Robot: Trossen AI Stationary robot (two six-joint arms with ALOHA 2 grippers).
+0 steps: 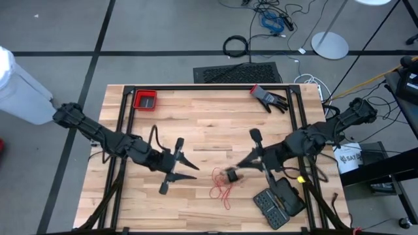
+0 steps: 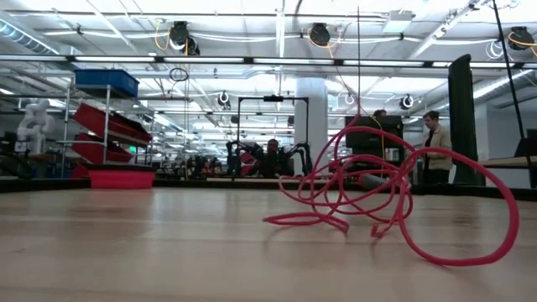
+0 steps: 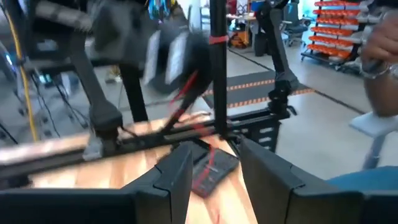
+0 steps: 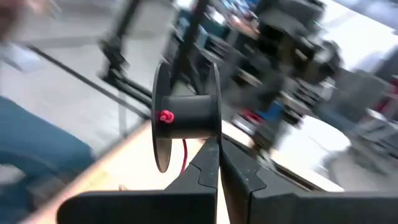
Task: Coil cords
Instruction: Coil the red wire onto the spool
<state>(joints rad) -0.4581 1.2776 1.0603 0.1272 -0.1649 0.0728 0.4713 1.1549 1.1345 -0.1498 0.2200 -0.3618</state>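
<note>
Right gripper (image 1: 243,164) clamped on the rim of a small black spool (image 4: 186,115), fingers pressed together, high above the tabletop, slightly right of middle. Thin red cord (image 1: 222,186) knotted to the spool, trailing into a loose tangle on the wood toward the front edge. Left gripper (image 1: 186,166) parted, holding nothing, just left of the tangle.

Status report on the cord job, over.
Right pincer shut on spool. Left pincer open, empty. Red cord piled loose on table. Nothing blocking.
</note>
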